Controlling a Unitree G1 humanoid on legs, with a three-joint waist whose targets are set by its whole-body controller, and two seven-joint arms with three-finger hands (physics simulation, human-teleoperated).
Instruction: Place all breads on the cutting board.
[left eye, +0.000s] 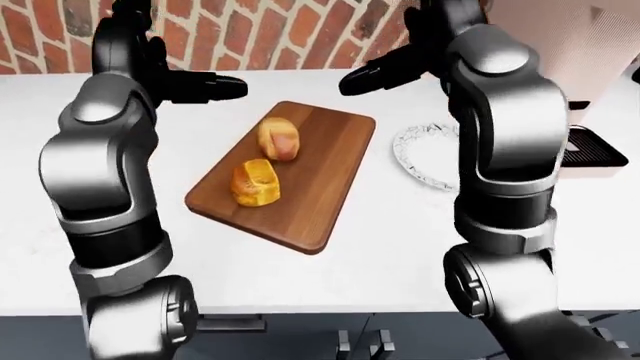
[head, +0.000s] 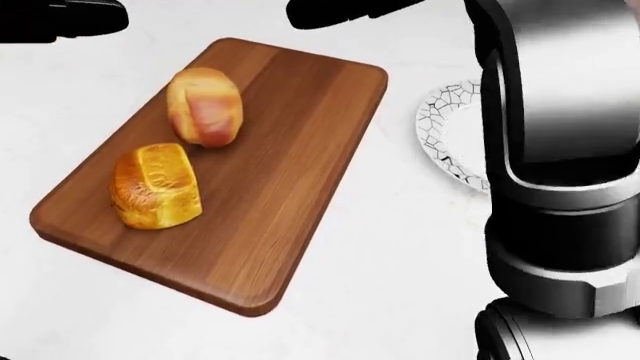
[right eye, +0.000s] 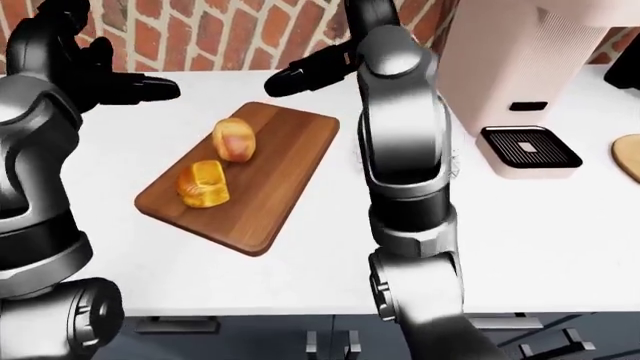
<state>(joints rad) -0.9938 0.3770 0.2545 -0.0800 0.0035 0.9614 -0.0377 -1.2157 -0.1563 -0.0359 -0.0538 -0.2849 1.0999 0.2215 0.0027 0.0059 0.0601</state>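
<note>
Both breads sit on the cutting board (head: 270, 187): the rounder roll (head: 204, 106) toward the head view's top, the golden loaf (head: 155, 186) just below it, close but apart. Our left hand (left eye: 150, 71) and right hand (left eye: 400, 67) hang raised above the counter (head: 380, 247), fingers spread, holding nothing. The patterned plate (head: 445, 131) looks bare. We'd judge placement done; best to lift clear without brushing either bread.

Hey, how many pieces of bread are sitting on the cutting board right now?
2. A pale, pinkish bread roll lies toward the top left of the cutting board in the head view; a golden, ridged bread lies just below it, near the board's left edge. No others visible.
</note>
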